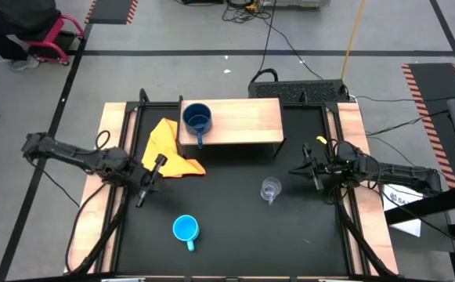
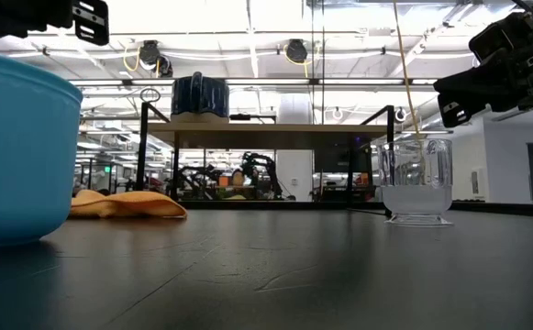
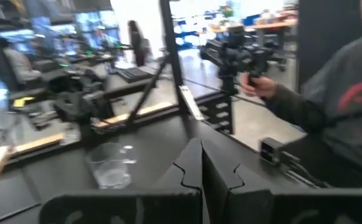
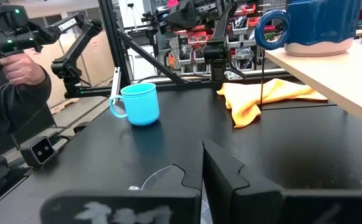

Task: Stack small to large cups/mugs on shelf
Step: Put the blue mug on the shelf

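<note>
- Left gripper (image 1: 142, 194) hovers closed and empty over the desk (image 1: 235, 235), beside the yellow cloth (image 1: 168, 149);
- Right gripper (image 1: 308, 171) closed, empty, near the clear glass cup (image 1: 271, 189);
- Light blue mug (image 1: 185, 229) stands on the desk's front;
- Dark blue mug (image 1: 197, 118) sits on the shelf (image 1: 243, 119), left end.

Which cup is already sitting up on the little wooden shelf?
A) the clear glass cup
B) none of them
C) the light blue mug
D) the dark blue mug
D: the dark blue mug stands on the shelf, near its left end, while the light blue mug and the clear glass cup are down on the black tabletop.
</note>
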Tool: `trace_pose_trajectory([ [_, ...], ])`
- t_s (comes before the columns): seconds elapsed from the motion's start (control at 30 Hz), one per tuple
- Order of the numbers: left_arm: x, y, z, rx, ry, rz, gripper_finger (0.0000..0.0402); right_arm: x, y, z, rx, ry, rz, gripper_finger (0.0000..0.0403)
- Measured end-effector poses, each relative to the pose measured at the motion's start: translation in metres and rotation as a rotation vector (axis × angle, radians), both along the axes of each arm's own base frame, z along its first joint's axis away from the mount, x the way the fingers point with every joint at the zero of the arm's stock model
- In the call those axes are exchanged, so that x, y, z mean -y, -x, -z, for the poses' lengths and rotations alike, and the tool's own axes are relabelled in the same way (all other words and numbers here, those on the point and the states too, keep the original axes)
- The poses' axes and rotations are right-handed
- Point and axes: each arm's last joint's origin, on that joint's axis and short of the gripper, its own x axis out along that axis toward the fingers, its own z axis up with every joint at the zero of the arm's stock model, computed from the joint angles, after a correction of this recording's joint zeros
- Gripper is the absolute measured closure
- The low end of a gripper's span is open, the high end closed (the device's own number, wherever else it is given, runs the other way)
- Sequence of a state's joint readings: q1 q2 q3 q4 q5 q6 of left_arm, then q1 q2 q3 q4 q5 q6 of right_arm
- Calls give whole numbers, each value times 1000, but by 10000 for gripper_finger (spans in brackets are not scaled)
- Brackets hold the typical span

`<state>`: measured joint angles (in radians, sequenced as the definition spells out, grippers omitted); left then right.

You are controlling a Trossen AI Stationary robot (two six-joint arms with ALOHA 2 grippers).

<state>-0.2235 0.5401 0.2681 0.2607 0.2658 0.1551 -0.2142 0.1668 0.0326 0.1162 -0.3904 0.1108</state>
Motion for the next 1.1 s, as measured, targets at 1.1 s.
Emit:
trace_pose_trajectory([
  [1.1, 31, -42, 31, -146, 42, 95, 401, 0, 0, 0, 3, 17, -1, 403],
])
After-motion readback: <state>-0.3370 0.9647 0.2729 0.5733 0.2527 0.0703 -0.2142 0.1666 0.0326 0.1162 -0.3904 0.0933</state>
